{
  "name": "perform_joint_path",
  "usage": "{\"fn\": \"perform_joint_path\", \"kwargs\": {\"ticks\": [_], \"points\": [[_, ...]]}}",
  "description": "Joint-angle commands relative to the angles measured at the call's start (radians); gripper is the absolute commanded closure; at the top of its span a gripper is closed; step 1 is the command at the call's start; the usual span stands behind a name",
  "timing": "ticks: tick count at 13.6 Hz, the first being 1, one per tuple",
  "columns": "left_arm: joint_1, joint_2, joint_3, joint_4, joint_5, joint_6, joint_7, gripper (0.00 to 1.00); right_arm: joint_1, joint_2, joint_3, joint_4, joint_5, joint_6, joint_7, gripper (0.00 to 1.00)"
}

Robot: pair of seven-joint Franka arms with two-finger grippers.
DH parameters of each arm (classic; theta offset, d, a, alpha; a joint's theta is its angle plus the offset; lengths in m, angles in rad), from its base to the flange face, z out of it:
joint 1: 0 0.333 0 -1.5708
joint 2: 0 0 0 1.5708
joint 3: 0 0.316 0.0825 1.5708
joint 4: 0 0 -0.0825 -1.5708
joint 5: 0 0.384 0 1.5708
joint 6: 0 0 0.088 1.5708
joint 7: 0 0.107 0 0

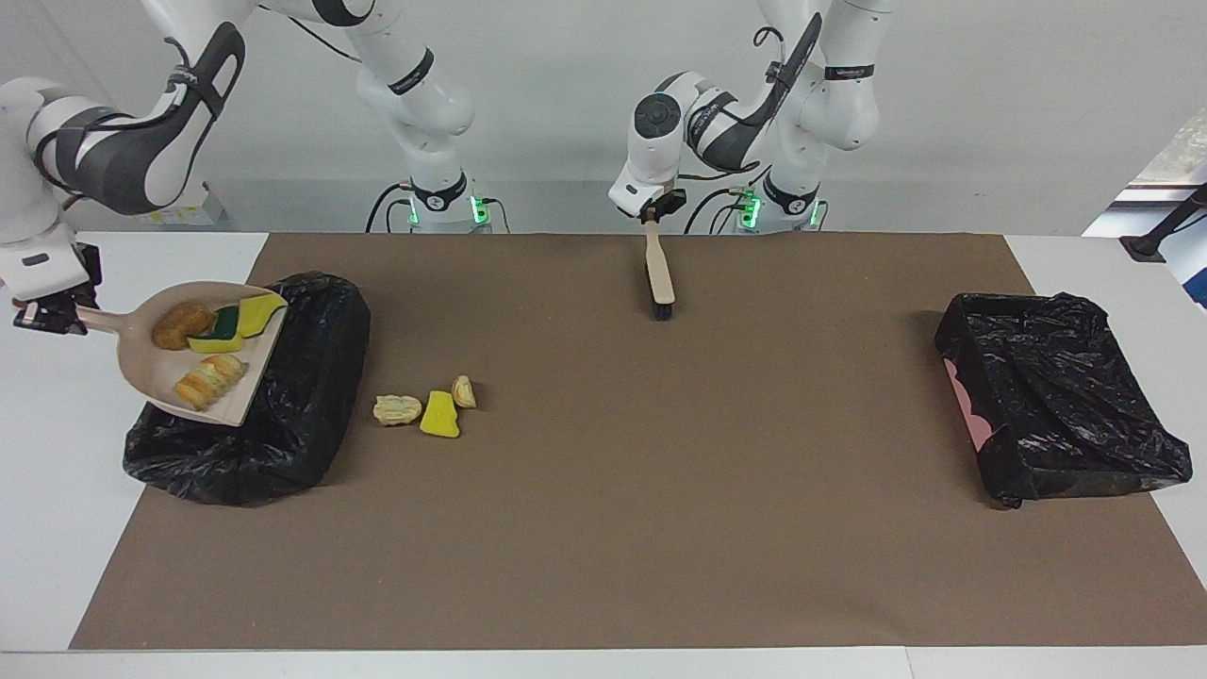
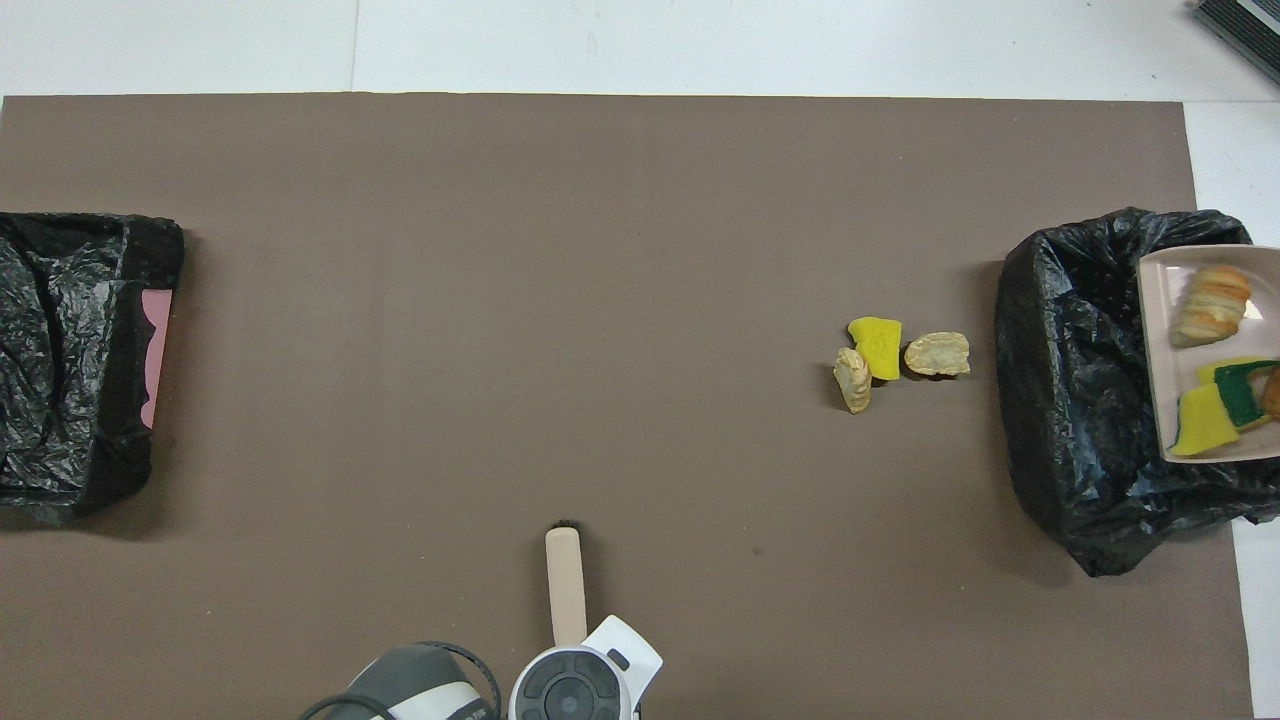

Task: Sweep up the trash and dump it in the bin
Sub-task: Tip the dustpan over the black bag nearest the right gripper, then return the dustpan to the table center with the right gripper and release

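Foam-light scraps point(image 1: 212, 349) slide easily on the stiff dustpan point(image 1: 151, 377); right pincer point(image 1: 42, 316) clenches its handle at nine o'clock over the bin point(image 1: 302, 396). Left pincer point(image 1: 651, 219) clenches the brush point(image 1: 658, 273).

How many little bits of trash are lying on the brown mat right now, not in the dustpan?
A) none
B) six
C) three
C: three scraps lie on the mat beside the black bin bag: a beige lump, a yellow sponge chunk and a tan lump; the other scraps ride in the dustpan that the right claw holds over the bag.
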Motion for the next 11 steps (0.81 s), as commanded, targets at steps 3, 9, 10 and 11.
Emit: {"fn": "perform_joint_path", "kwargs": {"ticks": [3, 9, 10, 11], "points": [[0.04, 0.013, 0.004, -0.001, -0.013, 0.027, 0.038, 0.0, 0.025, -0.075, 0.014, -0.112, -0.207, 0.013, 0.152, 1.0], [0.221, 0.071, 0.006, 0.208, 0.085, -0.025, 0.216, 0.0, 0.084, -0.196, 0.012, -0.248, -0.407, 0.001, 0.312, 1.0], [0.249, 0.076, 0.006, 0.251, 0.128, -0.048, 0.233, 0.0, 0.077, -0.213, 0.011, -0.248, -0.427, 0.005, 0.304, 1.0], [0.292, 0.082, 0.007, 0.297, 0.154, -0.072, 0.275, 0.0, 0.064, -0.228, 0.012, -0.248, -0.443, 0.007, 0.289, 1.0]]}}
